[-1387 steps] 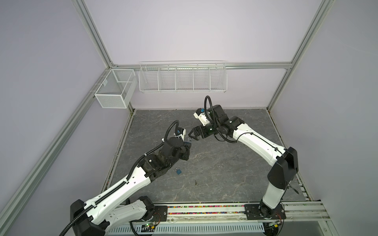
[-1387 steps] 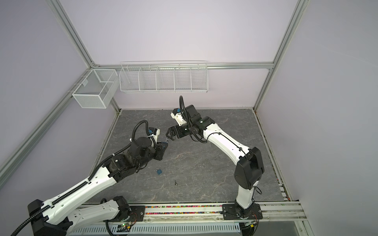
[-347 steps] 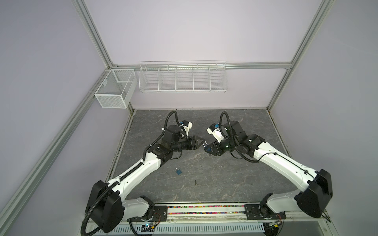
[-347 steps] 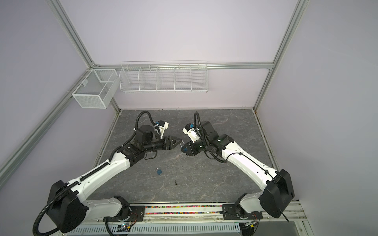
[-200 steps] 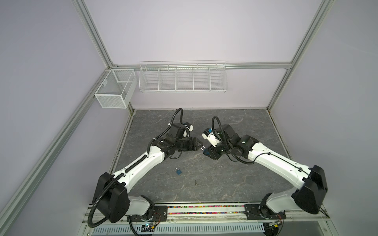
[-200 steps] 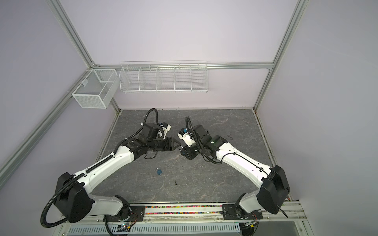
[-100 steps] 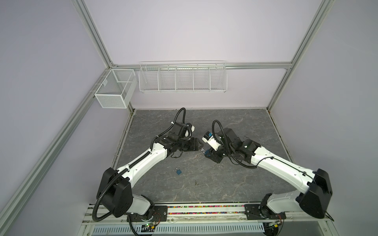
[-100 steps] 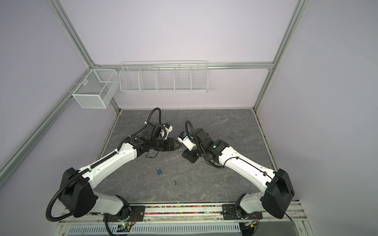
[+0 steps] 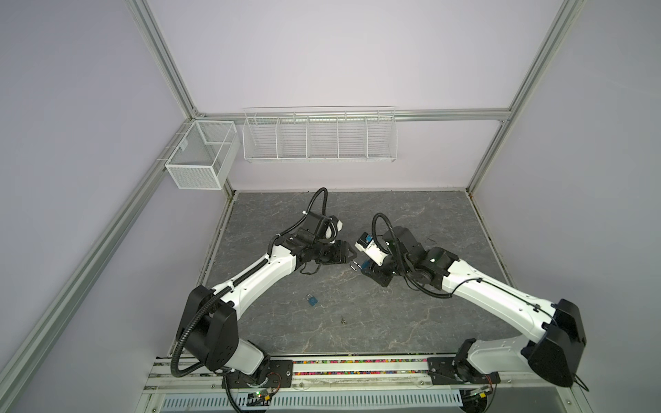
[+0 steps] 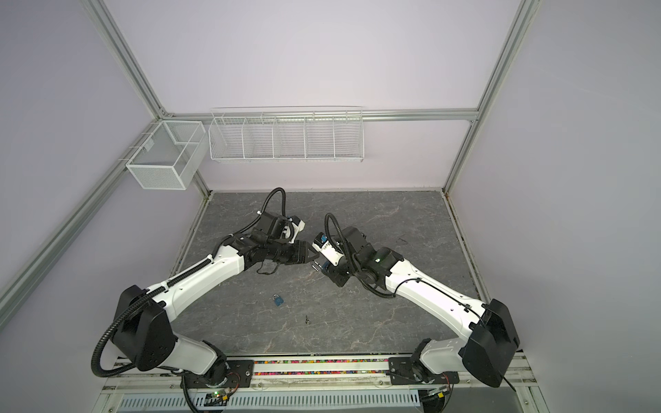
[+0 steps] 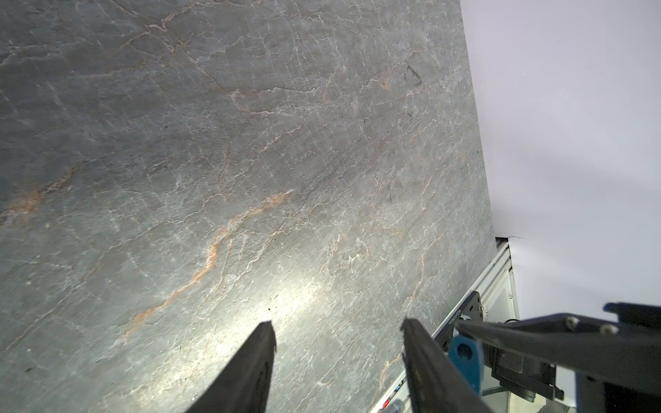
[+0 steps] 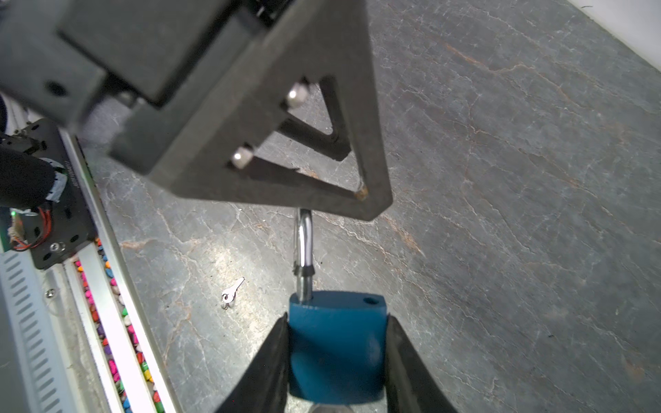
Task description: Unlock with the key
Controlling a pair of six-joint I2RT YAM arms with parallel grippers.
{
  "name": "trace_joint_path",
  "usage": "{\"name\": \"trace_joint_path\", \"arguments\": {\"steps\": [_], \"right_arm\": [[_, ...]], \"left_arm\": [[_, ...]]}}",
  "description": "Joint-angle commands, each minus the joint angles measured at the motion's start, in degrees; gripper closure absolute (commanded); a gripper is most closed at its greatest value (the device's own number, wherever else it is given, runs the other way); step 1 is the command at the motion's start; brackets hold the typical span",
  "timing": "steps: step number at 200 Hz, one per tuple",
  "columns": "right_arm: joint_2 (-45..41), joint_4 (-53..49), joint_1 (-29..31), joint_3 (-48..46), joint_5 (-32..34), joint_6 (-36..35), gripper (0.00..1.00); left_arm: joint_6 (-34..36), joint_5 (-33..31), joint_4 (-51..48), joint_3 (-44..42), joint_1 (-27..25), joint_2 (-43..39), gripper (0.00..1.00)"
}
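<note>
Blue padlock (image 12: 336, 350) clamped in my right gripper (image 12: 336, 318), shackle (image 12: 304, 243) sprung; left gripper (image 11: 336, 323) half open, empty, beside it. Key (image 12: 232, 289) lies on the table (image 12: 500, 178): hold steady, pinch its head squarely.

There is one table (image 9: 411, 214), grey and veined. Two robot arms reach over it: the left arm (image 9: 257, 282) and the right arm (image 9: 493, 296). Each arm ends in one claw, so there are two claws, the left claw (image 11: 338, 327) and the right claw (image 12: 336, 318).

There are two blue padlocks. One is the held padlock (image 12: 336, 347), pinched in the right claw. The other is the loose padlock (image 9: 312, 299), which lies flat on the table. One small silver key (image 9: 343, 320) lies near the loose padlock, not touching it.

Well beyond the loose padlock, two white wire baskets hang on the wall. One is a mesh box (image 9: 200, 157). The other is a long rack (image 9: 318, 137), split into five compartments.
</note>
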Motion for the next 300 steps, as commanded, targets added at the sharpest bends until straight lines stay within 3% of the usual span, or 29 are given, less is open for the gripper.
{"name": "trace_joint_path", "arguments": {"steps": [1, 80, 110, 136, 168, 233, 270, 282, 300], "right_arm": [[-2.6, 6.0, 0.1, -0.7, 3.1, -1.1, 0.81], [-2.2, 7.4, -1.0, -0.4, 2.9, 1.1, 0.81], [0.6, 7.6, -4.8, -0.6, 3.5, 4.9, 0.8], [6.8, 4.6, -5.9, 1.3, 12.2, 9.5, 0.8], [17.9, 3.2, -6.0, 4.2, 18.5, 16.7, 0.82], [33.3, 0.8, -7.1, 11.4, 19.0, 22.7, 0.79], [35.9, 0.1, -7.6, 12.5, 18.1, 23.7, 0.6], [36.1, -0.1, -7.6, 12.5, 17.6, 23.6, 0.58], [35.1, -0.3, -7.6, 12.2, 17.1, 23.9, 0.43]], "left_arm": [[-0.8, 3.0, 0.9, -3.2, 0.7, -1.3, 0.43], [-6.5, 10.3, 13.0, -9.0, 0.9, -6.5, 0.44], [-7.6, 7.3, 12.1, -10.3, 3.2, -8.7, 0.44], [-9.1, 0.0, 9.5, -12.5, 5.9, -11.0, 0.45], [-8.8, -5.6, 7.9, -13.6, 6.8, -12.2, 0.45], [-8.3, -11.5, 5.1, -15.6, 6.9, -14.4, 0.45], [-8.4, -12.7, 5.8, -16.9, 6.9, -15.2, 0.44], [-8.2, -13.1, 5.4, -16.7, 6.9, -15.3, 0.44], [-7.9, -13.4, 4.7, -16.4, 6.9, -15.6, 0.43]]}}
